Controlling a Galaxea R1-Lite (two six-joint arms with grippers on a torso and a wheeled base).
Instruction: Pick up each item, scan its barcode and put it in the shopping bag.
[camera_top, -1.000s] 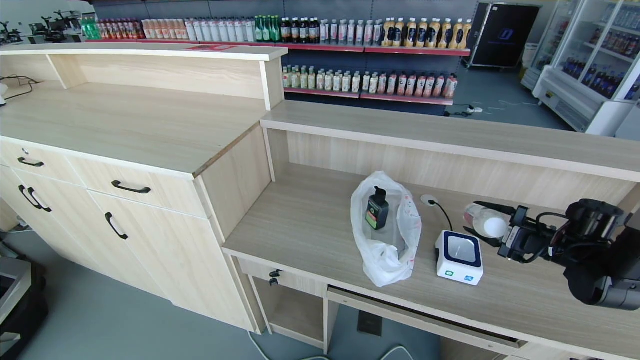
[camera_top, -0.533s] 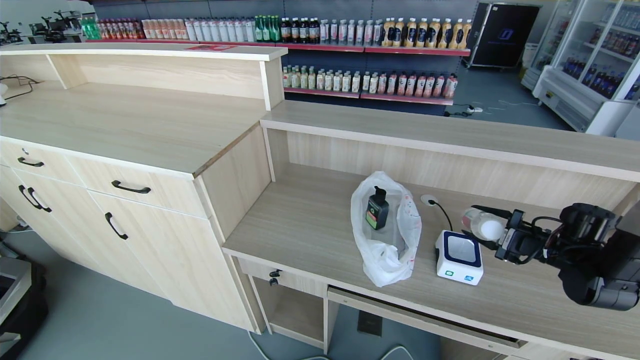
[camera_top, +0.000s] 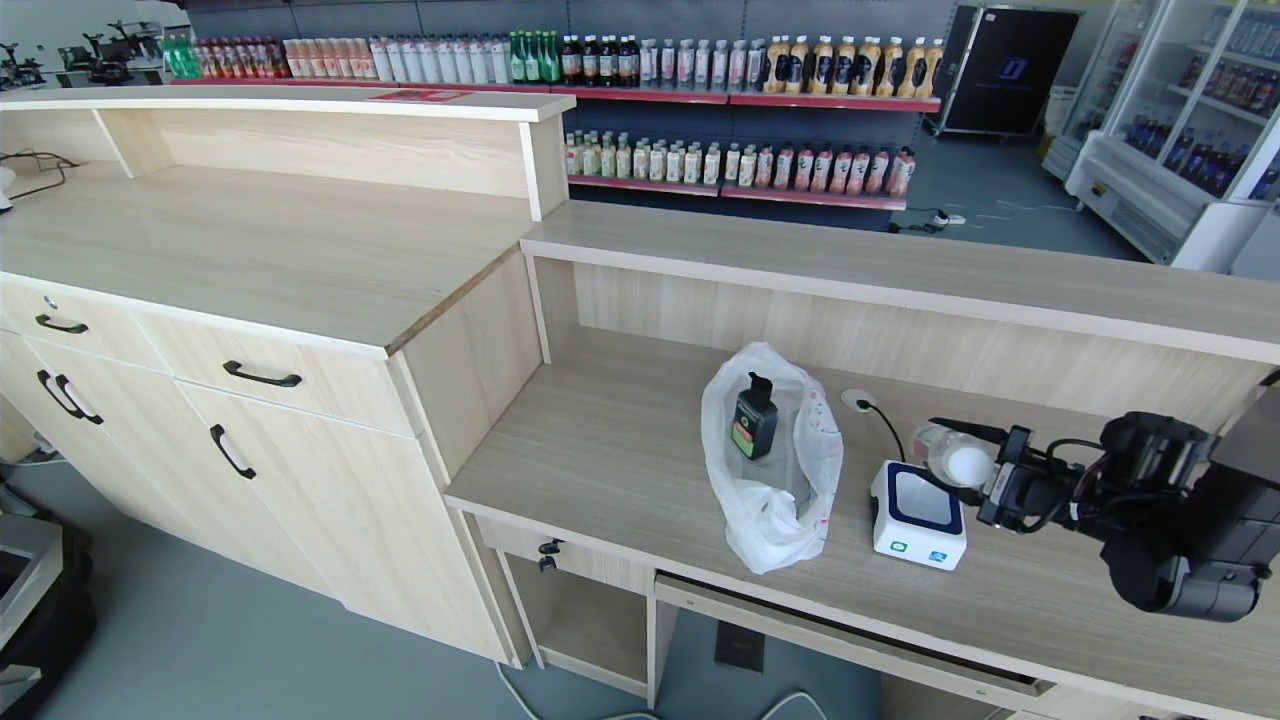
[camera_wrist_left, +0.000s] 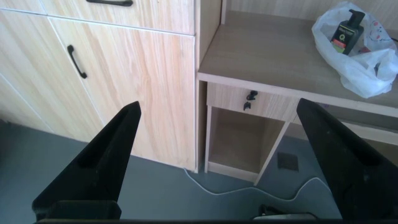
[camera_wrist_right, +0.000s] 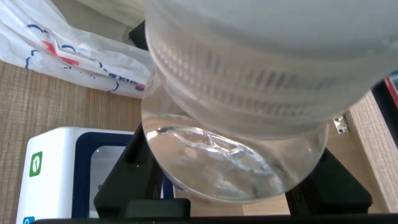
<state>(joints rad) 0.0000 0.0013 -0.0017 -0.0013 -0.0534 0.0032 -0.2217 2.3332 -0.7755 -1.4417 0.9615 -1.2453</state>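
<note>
My right gripper (camera_top: 950, 455) is shut on a clear plastic bottle (camera_top: 950, 455) with a white cap, held sideways just right of and above the scanner (camera_top: 917, 514), a white box with a dark blue window. In the right wrist view the bottle (camera_wrist_right: 249, 112) is close up, with the scanner (camera_wrist_right: 68, 174) below it. The white shopping bag (camera_top: 775, 490) lies open on the lower counter left of the scanner, with a dark pump bottle (camera_top: 755, 420) inside. My left gripper (camera_wrist_left: 221, 162) hangs open over the floor in front of the cabinet, with the bag (camera_wrist_left: 357, 46) far off.
The scanner's black cable (camera_top: 885, 425) runs to a grommet at the back of the lower counter (camera_top: 620, 450). A raised ledge (camera_top: 900, 265) backs the counter, and a taller cabinet (camera_top: 250, 260) stands to the left. Drink shelves line the far wall.
My right gripper has carried the bottle to the left and slightly down, closer to the scanner. The bag and scanner have not moved.
</note>
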